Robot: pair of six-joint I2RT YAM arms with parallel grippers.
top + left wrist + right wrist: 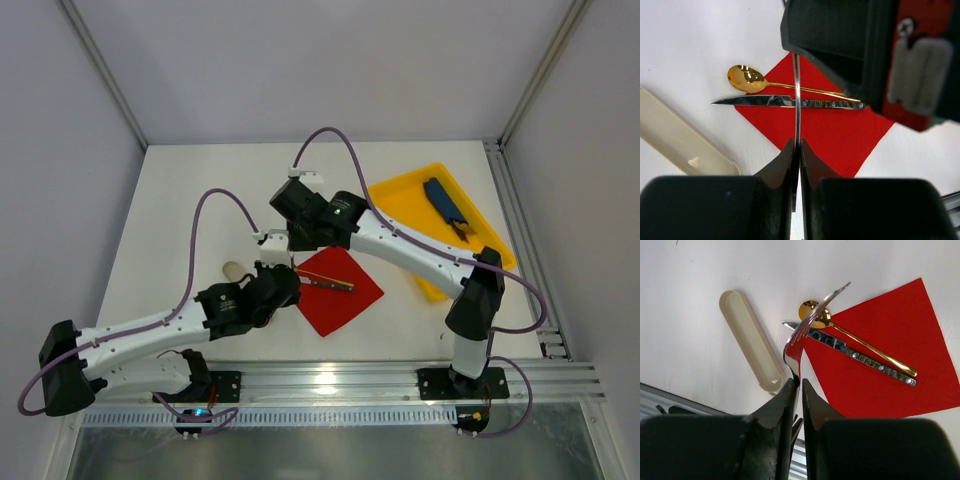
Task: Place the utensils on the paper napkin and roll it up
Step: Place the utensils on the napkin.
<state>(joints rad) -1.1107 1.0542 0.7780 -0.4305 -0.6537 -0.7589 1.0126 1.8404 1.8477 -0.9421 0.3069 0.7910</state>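
Spoon (747, 79) and knife (790, 101) lie on your napkin (340, 300); fork (810, 325) over its left corner, sleeve (750, 340) further left, tray (400, 195) behind-right.
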